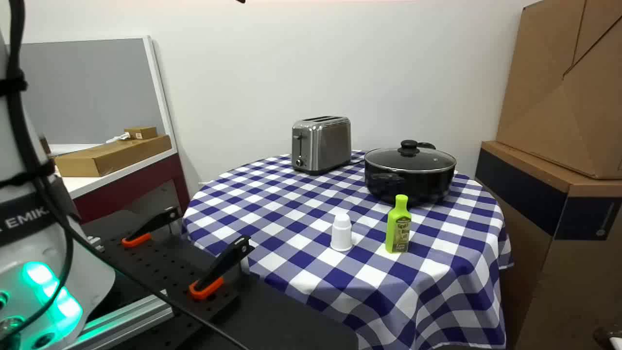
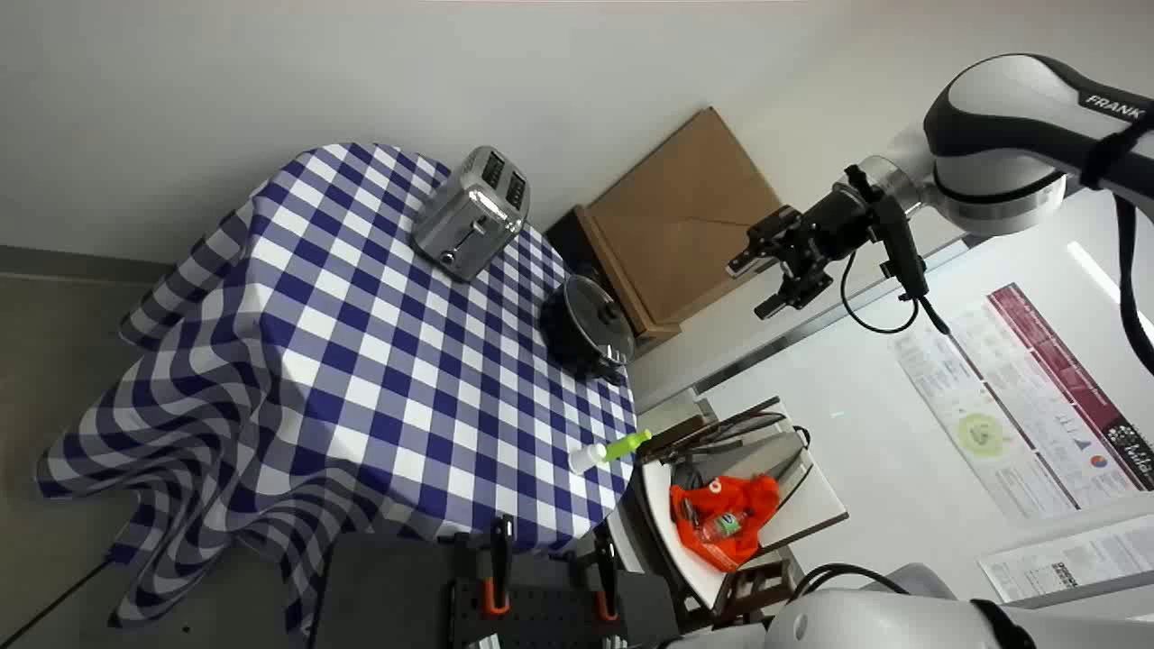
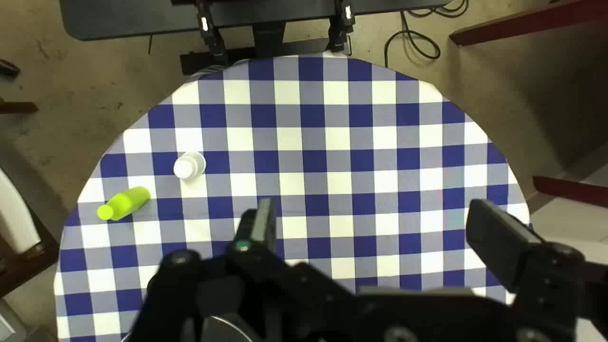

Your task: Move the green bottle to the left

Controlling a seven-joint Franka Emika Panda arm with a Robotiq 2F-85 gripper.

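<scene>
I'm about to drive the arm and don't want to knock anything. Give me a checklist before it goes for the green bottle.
1. Gripper open: ok, jaws wide apart, nothing held.
2. Green bottle upright: ok, standing on the checked cloth.
3. Gripper over the green bottle: not ok, the bottle shows outside the jaws in the wrist view.
4. White bottle apart from green bottle: ok, the wrist view shows a gap.
5. Pot apart from green bottle: ok, cloth between them in an exterior view.
6. Green bottle's fill level: cannot tell.
</scene>
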